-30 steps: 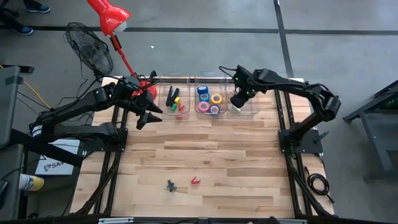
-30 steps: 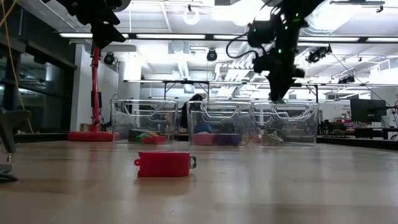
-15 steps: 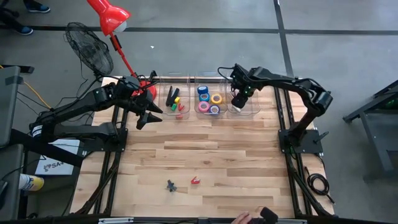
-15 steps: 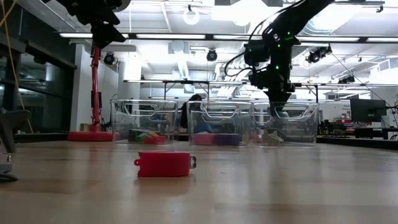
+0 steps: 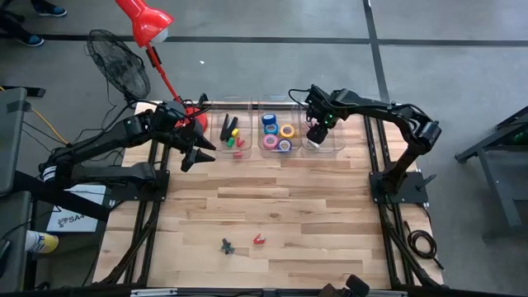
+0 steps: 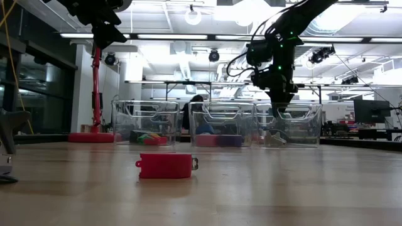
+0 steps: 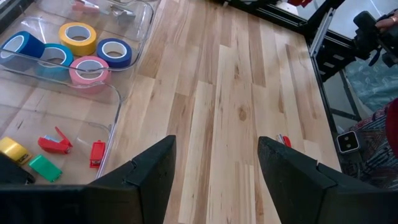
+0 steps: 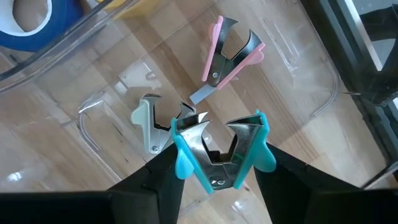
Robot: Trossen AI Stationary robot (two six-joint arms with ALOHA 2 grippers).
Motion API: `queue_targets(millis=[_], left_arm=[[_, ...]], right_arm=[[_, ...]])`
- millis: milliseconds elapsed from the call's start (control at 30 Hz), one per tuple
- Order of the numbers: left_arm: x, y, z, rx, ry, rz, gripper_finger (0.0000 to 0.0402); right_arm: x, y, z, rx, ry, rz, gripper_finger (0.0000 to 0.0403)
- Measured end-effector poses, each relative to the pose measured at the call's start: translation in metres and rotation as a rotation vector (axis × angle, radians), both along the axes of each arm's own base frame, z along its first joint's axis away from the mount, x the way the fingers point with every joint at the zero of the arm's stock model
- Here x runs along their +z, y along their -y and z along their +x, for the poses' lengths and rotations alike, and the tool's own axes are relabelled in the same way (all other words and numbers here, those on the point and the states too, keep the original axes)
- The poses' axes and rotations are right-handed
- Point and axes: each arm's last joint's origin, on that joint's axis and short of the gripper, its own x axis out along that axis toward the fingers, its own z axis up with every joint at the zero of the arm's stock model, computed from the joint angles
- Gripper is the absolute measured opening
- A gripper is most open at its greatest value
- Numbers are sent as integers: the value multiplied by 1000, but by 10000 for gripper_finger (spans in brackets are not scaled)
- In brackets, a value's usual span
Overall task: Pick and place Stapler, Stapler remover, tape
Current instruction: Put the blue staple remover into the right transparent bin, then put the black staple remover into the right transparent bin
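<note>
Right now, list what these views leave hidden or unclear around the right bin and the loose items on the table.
- Teal staple remover: right wrist view cannot settle whether the right end effector holds it.
- Dark item, high view: too small to identify.
- Red stapler, low view: blocks whatever lies behind it.
- Right bin, low view: contents blurred through the wall.

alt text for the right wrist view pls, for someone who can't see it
A teal staple remover sits between the right gripper's dark parted fingers, over a clear bin. Pink and pale green staple removers lie on the bin floor; a blue tape roll shows beyond its wall.
</note>
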Motion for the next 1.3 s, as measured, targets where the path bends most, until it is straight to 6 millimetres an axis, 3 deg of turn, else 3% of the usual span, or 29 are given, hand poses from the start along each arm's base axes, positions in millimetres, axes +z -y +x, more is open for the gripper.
queue_targets(millis=[233, 500, 633, 900, 1300], left_arm=[[0, 0, 0, 0, 0, 0, 223], [0, 0, 0, -4, 1, 9, 223], [0, -2, 0, -31, -8, 184, 223], [-2, -8, -1, 108, -79, 314, 223], [-1, -8, -1, 126, -81, 327, 223]], right_arm=[[0, -1, -1, -8, -4, 6, 185], [0, -3, -4, -63, -24, 35, 237], [7, -6, -7, -118, -58, 73, 253], [52, -26, -12, -222, 63, 29, 254], [119, -97, -34, -318, 367, -65, 255]])
